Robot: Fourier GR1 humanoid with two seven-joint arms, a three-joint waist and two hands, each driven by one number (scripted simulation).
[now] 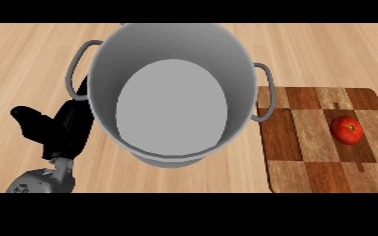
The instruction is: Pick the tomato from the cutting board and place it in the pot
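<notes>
A red tomato (347, 129) lies on a wooden cutting board (310, 150) made of light and dark squares, which fills the 4 o'clock part of the head view. The tomato sits toward the board's right side, at about 3 o'clock from the picture's middle, with nothing touching it.

A large grey pot (173, 92) stands at the centre of the light wooden tabletop (325, 50), seen from above so that its pale flat bottom shows inside the tall wall. One loop handle sticks out at 9 o'clock and the other at 3 o'clock; the right handle reaches over the cutting board's left edge. The inside of the pot holds nothing.

The left hand (55, 127) shows at 8 o'clock, black, just beside the pot's left wall, on a grey forearm that comes in from the lower left corner. Its thumb points out to the left and its fingers stretch straight up along the pot's side, spread and holding nothing. Whether the fingers touch the pot cannot be told.
</notes>
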